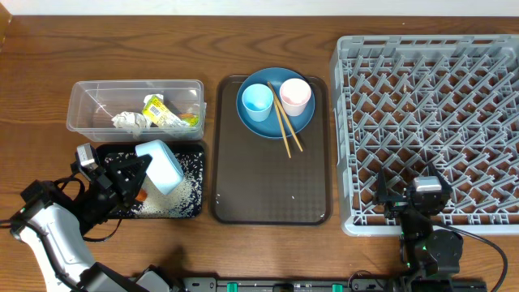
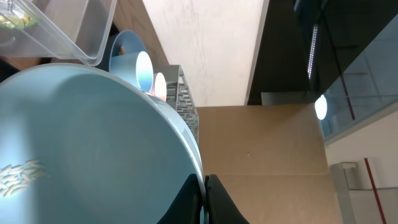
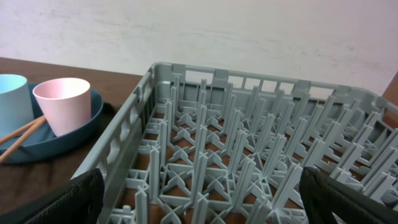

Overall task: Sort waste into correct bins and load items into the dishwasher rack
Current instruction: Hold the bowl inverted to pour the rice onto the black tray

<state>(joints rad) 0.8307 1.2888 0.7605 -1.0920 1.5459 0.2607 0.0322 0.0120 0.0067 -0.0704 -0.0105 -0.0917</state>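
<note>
Bowl (image 1: 160, 166) being held tilted over black tray (image 1: 186, 148), rim being gripped by L fingers (image 2: 219, 205); rice (image 1: 174, 199) prob. being dumped. R fingers (image 3: 68, 202) being kept wide open by rack (image 1: 430, 122). Next: bowl needing transfer to rack.

A light blue bowl filled much of the frame. Behind stood a pale wall (image 3: 217, 31); a round light (image 2: 321, 107) glowed at right.

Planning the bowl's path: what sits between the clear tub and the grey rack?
The overhead view shows the brown serving tray there, carrying the blue plate with a light blue cup, a pink cup and two chopsticks.
</note>
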